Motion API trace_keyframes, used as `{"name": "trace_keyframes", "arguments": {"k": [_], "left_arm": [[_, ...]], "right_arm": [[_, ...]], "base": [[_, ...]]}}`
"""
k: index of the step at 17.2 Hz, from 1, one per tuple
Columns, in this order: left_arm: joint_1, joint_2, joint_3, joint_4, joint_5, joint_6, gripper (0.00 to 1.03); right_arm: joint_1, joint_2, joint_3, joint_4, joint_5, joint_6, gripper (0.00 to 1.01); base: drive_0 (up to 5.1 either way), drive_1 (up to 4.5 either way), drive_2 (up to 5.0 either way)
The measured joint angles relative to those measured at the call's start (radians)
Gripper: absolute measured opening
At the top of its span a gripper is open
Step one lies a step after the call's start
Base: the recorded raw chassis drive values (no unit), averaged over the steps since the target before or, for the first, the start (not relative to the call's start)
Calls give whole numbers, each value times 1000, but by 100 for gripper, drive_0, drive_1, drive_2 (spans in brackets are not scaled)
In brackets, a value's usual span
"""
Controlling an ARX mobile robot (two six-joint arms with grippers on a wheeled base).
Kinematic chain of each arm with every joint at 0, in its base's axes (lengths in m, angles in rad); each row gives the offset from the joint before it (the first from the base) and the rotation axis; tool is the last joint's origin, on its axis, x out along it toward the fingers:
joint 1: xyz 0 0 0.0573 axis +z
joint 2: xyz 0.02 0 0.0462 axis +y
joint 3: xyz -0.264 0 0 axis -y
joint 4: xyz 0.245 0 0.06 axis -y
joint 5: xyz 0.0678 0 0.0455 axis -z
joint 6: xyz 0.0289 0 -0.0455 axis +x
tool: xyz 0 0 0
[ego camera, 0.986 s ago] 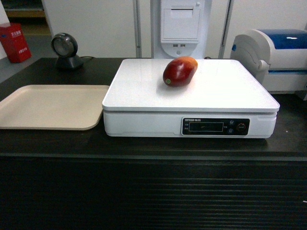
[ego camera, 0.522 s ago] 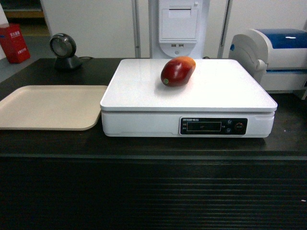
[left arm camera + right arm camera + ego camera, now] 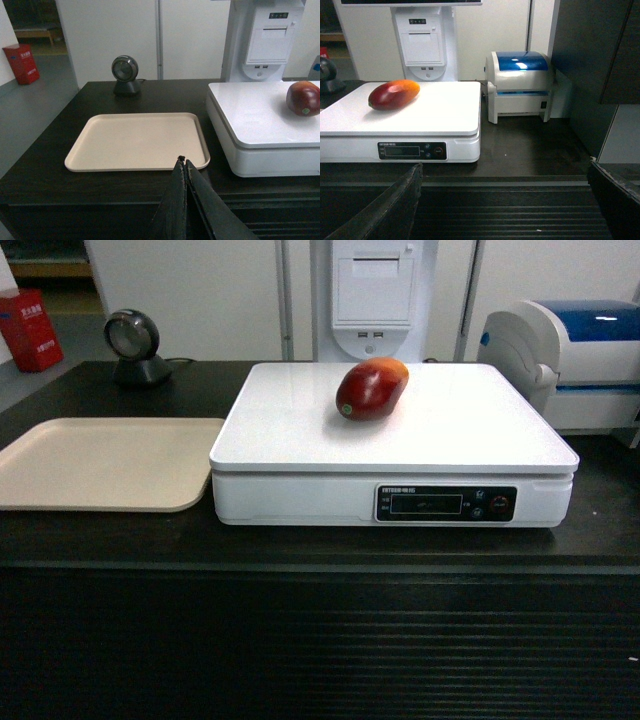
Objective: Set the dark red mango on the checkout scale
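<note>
The dark red mango (image 3: 372,389) lies on the white scale (image 3: 300,430), toward its back middle, orange end pointing back right. The scale stands on the black checkout counter (image 3: 300,550). The mango (image 3: 303,98) also shows at the right edge of the left wrist view, and the mango (image 3: 394,94) sits on the scale (image 3: 445,115) in the right wrist view. My left gripper (image 3: 182,162) is shut and empty, held in front of the counter's edge. My right gripper (image 3: 505,175) is wide open, empty, low before the ribbed front. Neither gripper appears in the head view.
A beige tray (image 3: 60,465) lies left of the scale. A round black scanner (image 3: 133,345) stands at the back left. A white-and-blue printer (image 3: 570,360) sits at the right, a white receipt kiosk (image 3: 372,290) behind the scale, a red box (image 3: 30,328) far left.
The head view shifted slightly, so everything sits a few pixels further left than a second ago. The mango and scale have not moved relative to each other.
</note>
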Motion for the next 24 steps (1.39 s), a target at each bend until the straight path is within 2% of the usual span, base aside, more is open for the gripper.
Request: {"name": "trace_keyframes", "arguments": {"k": [3, 5, 8, 21, 23, 24], "left_arm": [[0, -124, -61, -47, 0, 0, 2], [0, -298, -60, -221, 0, 0, 2], [0, -367, -60, -285, 0, 0, 2], [0, -444, -60, -364, 0, 0, 2], [0, -585, -60, -552, 0, 0, 2], [0, -607, -60, -544, 0, 0, 2]], "right_arm": [[0, 0, 0, 0, 0, 0, 98], [0, 0, 0, 0, 0, 0, 98], [0, 0, 0, 0, 0, 0, 98], [0, 0, 0, 0, 0, 0, 98], [0, 0, 0, 0, 0, 0, 98], [0, 0, 0, 0, 0, 0, 98]], "base": [[0, 0, 0], [0, 0, 0], [0, 0, 0], [0, 0, 0], [0, 0, 0], [0, 0, 0]]}}
